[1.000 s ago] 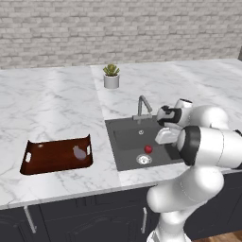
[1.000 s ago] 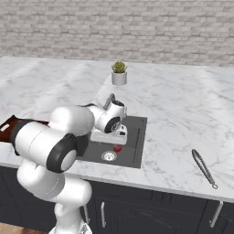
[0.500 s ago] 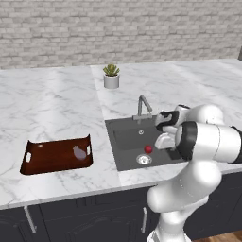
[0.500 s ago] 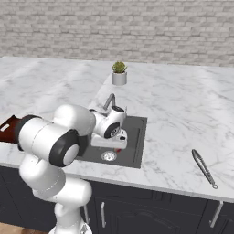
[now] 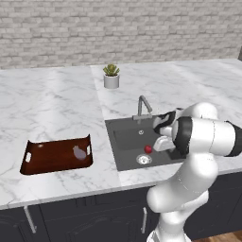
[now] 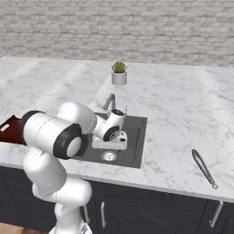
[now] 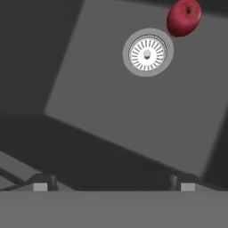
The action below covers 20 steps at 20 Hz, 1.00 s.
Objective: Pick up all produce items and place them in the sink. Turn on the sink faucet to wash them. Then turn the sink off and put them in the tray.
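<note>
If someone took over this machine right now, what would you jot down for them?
Pincer: open, empty, hanging over the sink.
Red fruit: in the basin beside the drain.
Purple vegetable: lying in the tray on the counter left of the sink.
Faucet: no water visible.
Done: vegetable in tray.
Left: pick up the fruit and set it in the tray.
</note>
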{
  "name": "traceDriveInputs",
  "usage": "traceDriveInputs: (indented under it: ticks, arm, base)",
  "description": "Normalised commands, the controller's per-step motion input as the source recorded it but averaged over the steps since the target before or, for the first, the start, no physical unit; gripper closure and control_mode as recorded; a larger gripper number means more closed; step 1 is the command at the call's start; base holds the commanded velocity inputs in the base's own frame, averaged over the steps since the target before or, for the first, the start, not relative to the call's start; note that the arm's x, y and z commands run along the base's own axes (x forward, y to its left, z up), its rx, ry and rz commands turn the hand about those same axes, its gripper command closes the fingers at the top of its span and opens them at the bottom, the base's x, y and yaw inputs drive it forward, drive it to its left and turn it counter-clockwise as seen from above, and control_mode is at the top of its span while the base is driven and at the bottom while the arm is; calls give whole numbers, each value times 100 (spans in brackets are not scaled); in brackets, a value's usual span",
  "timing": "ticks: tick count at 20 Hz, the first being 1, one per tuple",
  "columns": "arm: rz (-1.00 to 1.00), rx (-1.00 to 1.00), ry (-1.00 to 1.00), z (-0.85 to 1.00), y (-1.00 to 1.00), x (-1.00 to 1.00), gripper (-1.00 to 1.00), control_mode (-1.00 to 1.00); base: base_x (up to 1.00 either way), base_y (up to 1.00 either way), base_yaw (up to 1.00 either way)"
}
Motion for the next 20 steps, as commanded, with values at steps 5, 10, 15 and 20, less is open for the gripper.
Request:
traceDriveInputs:
  ticks: [5, 10, 15, 20]
  arm:
    - [0, 0, -6, -12, 0, 29, -100, -100]
    - [0, 0, -8, -16, 0, 25, -100, -100]
    - [0, 0, -4, -19, 1, 31, -100, -100]
    - [0, 0, -1, -16, 8, 31, -100, -100]
  base:
    - [0, 0, 0]
    - [0, 0, 0]
    - [0, 0, 0]
    - [0, 0, 0]
